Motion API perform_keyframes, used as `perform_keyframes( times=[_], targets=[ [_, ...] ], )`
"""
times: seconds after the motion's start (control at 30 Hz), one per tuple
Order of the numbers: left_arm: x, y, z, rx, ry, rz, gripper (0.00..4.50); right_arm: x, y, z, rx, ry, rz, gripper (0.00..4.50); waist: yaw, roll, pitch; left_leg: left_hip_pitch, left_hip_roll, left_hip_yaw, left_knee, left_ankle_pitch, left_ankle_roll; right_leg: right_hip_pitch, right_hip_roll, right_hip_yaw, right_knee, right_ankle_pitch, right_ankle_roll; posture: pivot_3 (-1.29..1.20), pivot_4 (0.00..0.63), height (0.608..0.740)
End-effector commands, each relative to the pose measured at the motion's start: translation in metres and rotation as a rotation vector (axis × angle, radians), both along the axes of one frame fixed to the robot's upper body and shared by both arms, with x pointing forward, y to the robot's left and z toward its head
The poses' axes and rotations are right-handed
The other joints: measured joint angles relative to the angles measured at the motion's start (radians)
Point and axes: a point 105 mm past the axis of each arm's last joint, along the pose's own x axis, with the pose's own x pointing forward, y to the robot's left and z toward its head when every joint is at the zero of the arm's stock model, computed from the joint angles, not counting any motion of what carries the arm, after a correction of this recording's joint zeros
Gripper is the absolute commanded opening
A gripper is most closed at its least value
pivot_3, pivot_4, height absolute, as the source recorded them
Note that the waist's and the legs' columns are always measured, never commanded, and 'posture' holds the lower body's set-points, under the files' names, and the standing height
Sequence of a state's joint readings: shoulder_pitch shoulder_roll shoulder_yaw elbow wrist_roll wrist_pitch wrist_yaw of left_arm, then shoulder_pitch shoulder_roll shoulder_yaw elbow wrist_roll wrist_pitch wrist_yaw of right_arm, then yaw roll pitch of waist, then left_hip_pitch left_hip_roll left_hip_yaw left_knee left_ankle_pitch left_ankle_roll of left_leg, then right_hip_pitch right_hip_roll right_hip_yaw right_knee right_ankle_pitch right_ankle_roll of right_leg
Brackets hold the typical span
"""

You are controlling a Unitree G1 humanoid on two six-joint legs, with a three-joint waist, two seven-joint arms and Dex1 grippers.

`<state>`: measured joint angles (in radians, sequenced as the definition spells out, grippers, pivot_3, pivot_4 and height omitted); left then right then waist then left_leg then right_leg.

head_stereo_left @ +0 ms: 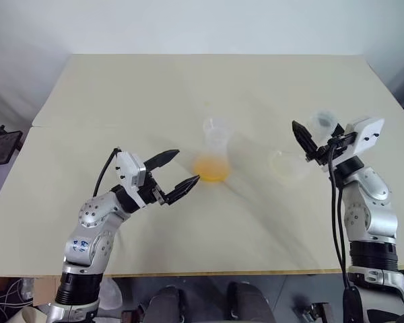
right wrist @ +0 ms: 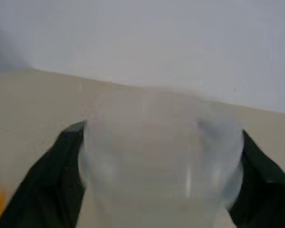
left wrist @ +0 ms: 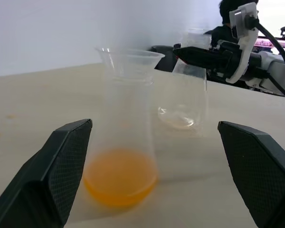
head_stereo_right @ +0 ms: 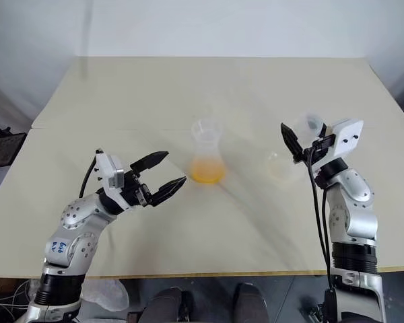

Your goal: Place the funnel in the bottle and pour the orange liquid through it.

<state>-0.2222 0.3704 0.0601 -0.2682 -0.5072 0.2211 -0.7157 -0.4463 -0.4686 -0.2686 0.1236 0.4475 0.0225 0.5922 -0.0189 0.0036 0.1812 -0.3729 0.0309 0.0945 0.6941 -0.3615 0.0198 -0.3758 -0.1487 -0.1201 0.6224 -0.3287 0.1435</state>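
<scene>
- The table (head_stereo_left: 121,87) is a wide pale cream top; everything of the task stands in its middle and right part, and the far half is bare.
- The flask with orange liquid (head_stereo_left: 213,151) stands upright near the middle of the table, wide rim on top, with the orange liquid (head_stereo_left: 211,167) lying as a shallow layer over its base.
- The bottle (left wrist: 184,95), clear and of like shape, stands to the right of that flask and well apart from it; its base (head_stereo_left: 283,167) rests on the table and holds no colour.
- The left gripper (head_stereo_left: 178,169) hovers just to the left of the orange flask, its two black fingers (left wrist: 61,166) spread wide, one on each side of the flask as the left wrist view shows it, touching nothing.
- The right gripper (head_stereo_right: 297,140) sits at the neck of the bottle, fingers (right wrist: 57,175) on either side of the clear wall. They lie close against it, but whether they press on it or stand just off it cannot be told.
- A pale round rim (head_stereo_left: 321,121) shows at the bottle's top between those fingers; whether this is the funnel or the bottle's own mouth is too blurred to say.
- Between the two grippers only the orange flask stands in the way.
</scene>
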Motion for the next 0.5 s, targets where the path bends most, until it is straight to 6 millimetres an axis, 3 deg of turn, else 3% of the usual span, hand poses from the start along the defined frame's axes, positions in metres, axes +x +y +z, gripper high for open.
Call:
perform_keyframes(
  times=[0.03, 0.5],
  targets=[
    [-0.007, 0.001, 0.011, -0.008, -0.043, -0.010, 4.50, -0.007, -0.001, 0.014, -0.003, -0.051, 0.015, 4.47, 0.000, 0.000, 0.000, 0.000, 0.000, 0.000, 0.000, 0.000, 0.000, 0.000, 0.000, 0.000, 0.000, 0.000, 0.000, 0.00, 0.150, 0.740],
    [-0.001, 0.009, 0.011, 0.009, -0.050, 0.008, 4.50, -0.025, -0.031, 0.047, -0.010, -0.170, -0.087, 4.47, 0.017, 0.000, 0.000, 0.000, 0.000, 0.001, 0.000, 0.000, 0.000, 0.000, 0.000, 0.000, 0.000, 0.000, 0.000, 0.00, 0.150, 0.740]
  ],
)
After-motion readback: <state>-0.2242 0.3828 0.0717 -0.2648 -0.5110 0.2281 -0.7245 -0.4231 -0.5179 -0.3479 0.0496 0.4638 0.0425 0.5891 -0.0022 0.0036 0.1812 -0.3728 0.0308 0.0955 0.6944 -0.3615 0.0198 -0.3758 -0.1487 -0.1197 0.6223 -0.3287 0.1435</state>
